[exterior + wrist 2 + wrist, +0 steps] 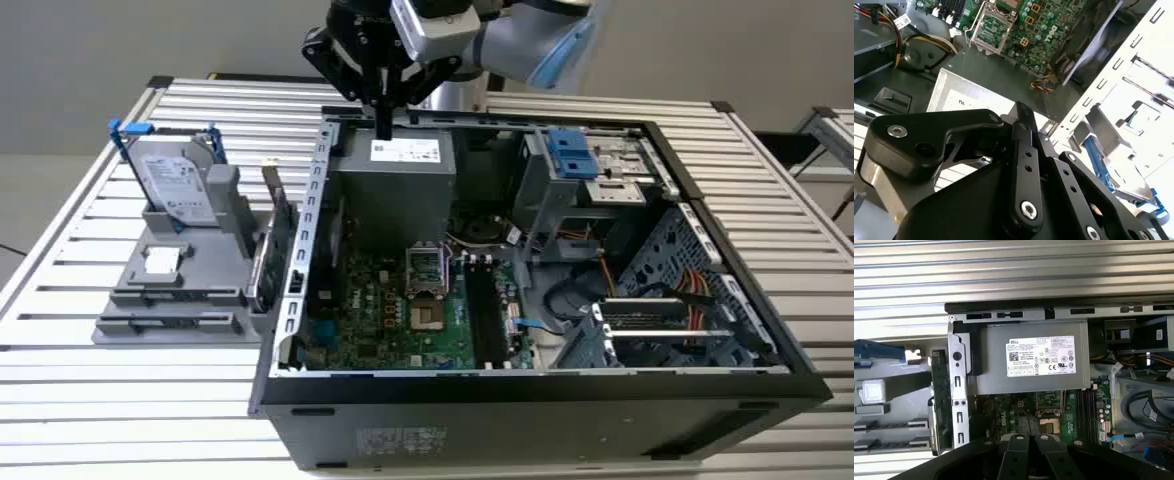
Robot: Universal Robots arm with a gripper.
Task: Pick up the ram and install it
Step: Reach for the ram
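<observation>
Exterior view: my pincer (pixel 384 128) hangs over the rear edge of the open computer case (pixel 534 405), above the grey power supply (pixel 394 195). Its two fingers look pressed together into one dark tip with nothing between them. In the second wrist view they also meet in a single point.

The expansion card is, as best I can tell, the long, narrow, thin dark green board standing on its long edge in the grey holder (pixel 174 325). It is just beside the outside of the case's wall, on the exterior view's left. In the first wrist view I look down on its top edge, a slim green strip running along that wall. I cannot make out its chips. My pincer is apart from it, not touching.

Counting what I can see:
- one expansion card
- one pincer
- one case, with one green motherboard (pixel 374 320) inside
- one power supply with one white label (pixel 1040 356)
- one silver hard drive (pixel 180 180) with blue rails, upright in the holder
- one small pale square part (pixel 160 262), lying flat on the holder near the drive

All of it sits on one slatted metal table (pixel 80 400).
</observation>
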